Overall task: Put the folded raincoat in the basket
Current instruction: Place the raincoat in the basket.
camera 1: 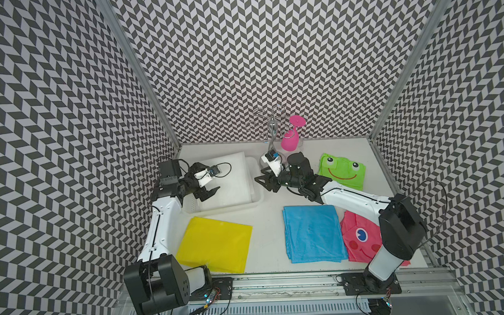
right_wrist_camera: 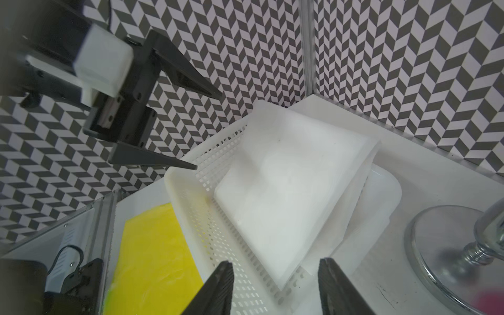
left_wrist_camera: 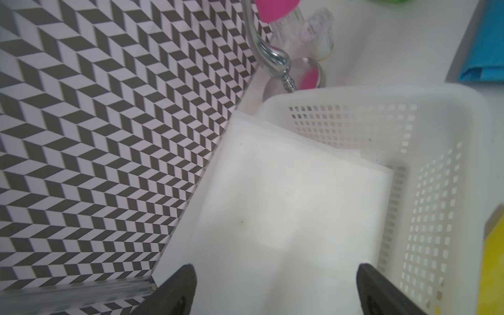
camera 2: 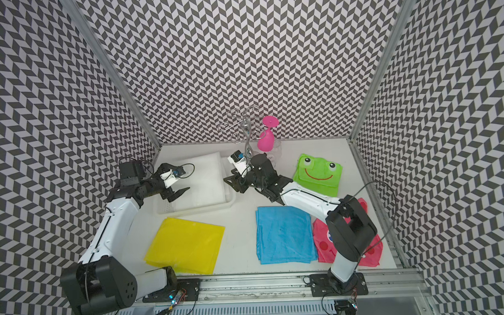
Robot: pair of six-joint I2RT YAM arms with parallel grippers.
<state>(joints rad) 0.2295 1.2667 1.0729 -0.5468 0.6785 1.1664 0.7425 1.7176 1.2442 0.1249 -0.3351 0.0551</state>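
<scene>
White plastic, folded flat, makes up the raincoat that is seen left of centre in both top views, lying in the basket. It is not laid level. In the right wrist view the raincoat is seen tilted, one edge down on the perforated bottom and the opposite edge raised on the basket rim and hanging over it toward the patterned wall.

The left gripper is held above the basket's left end, its jaws spread wide with nothing between them. In the left wrist view the two black fingers are seen far apart over the white sheet.

The right gripper is placed just beside the basket's right rim. Its jaws are parted about halfway, and in the right wrist view the right gripper is shown clasping nothing, with a corner of the raincoat seen beyond the gap.

On the table, a yellow raincoat is laid at lower left and a blue one at lower centre, with a pink one touching the blue one's right edge. A green frog-faced one is seen at the right, and a pink glass is hung on a metal rack at the back.
</scene>
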